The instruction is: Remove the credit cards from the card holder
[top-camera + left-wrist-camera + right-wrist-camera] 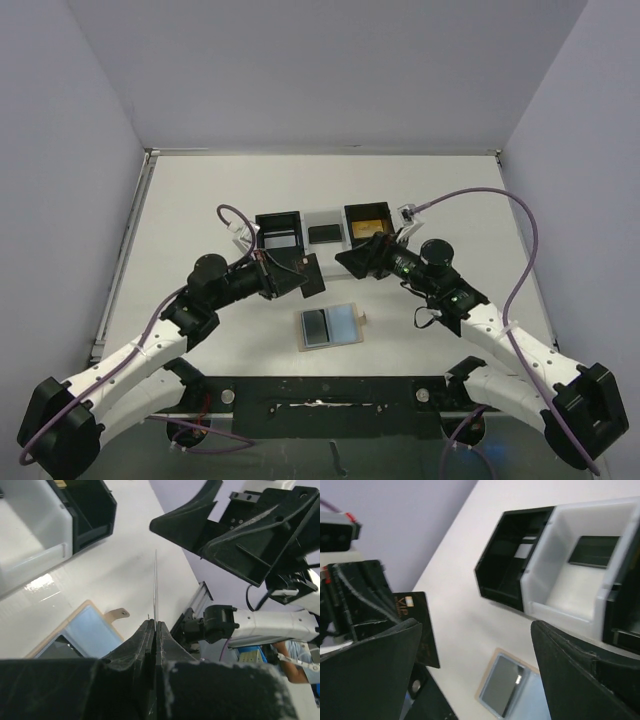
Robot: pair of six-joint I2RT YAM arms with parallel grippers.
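Note:
The tan card holder (355,327) lies open on the table in front of both arms, its blue-grey panels up; a dark credit card (316,326) sits in its left panel. My left gripper (300,275) is shut on another dark credit card (313,276), held on edge above the table, behind and left of the holder. That card shows edge-on (155,585) in the left wrist view and its face (420,630) in the right wrist view. My right gripper (368,257) hangs wide open and empty just right of it, above the holder (492,666).
A three-compartment tray (279,217) stands at the back: black left part, white middle part holding a dark card (324,234), black right part holding a gold card (369,225). The right arm's cable (520,260) loops over the table's right side.

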